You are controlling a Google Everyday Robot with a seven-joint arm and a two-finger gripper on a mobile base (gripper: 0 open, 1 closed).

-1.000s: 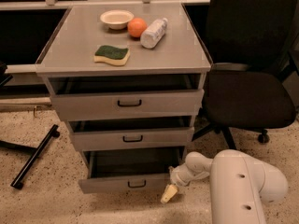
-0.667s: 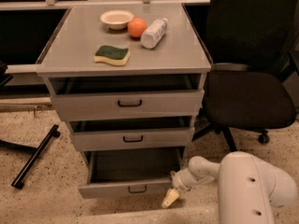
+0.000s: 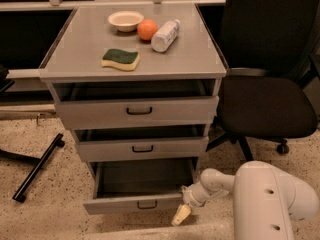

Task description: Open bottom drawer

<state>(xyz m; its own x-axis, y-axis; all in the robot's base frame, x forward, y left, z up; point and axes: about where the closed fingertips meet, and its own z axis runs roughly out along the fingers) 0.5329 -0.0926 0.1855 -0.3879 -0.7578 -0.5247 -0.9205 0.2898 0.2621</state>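
Camera view: bottom drawer (image 3: 120, 204) stands well out at cabinet (image 3: 75, 59) base, gripper (image 3: 182, 212) at its front right corner, clasp state untellable; an off-centre pull there could skew and jam it.

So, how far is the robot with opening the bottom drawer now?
Done: the bottom drawer stands well out, its grey inside showing. In hand: the pincer sits low at the drawer's right front corner. Left: perhaps a final pull, then backing off.
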